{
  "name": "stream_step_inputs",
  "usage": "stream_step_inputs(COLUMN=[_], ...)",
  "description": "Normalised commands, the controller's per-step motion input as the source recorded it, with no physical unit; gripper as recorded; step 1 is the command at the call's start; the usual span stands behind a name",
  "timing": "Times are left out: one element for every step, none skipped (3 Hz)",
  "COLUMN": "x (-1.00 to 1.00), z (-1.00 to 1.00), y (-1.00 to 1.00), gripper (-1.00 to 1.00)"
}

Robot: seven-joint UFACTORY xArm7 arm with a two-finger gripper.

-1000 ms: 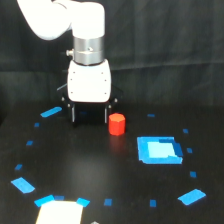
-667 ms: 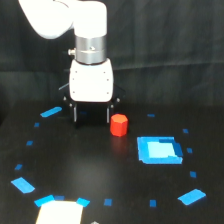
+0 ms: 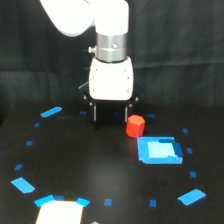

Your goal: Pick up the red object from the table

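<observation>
Red object (image 3: 135, 126) down on the table (image 3: 100, 170), upright, flat top showing, a stubby faceted block. Sitting just off the upper-left corner of the blue square patch (image 3: 159, 150), near it, whether touching too close to call. Directly up and toward the exterior view's left: the gripper (image 3: 110, 119), hanging low over the black surface, dark fingers pointing down beneath the white housing (image 3: 111, 80). Nearest finger just beside the block, on its left in this view; block outside the fingers, not between them. Fingers standing apart with a visible gap, nothing held in that gap. Contact between fingertips and table impossible to judge, dark on dark. Above the housing, a silver wrist collar (image 3: 111, 46), then the white arm (image 3: 82, 15) sweeping off toward the upper left of the frame. Scattered round the table in a loose ring: small blue tape marks (image 3: 51, 111), bigger ones at lower left and lower right. At the bottom edge, a pale rectangular thing (image 3: 59, 212), cut off by the frame, with blue tape at its upper corners. Black curtain (image 3: 190, 45) behind everything.
</observation>
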Motion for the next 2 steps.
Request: stream_step_inputs(x=[-0.67,1.00], z=[0.11,-0.31], y=[-0.48,0.24], gripper=[-1.00,0.23])
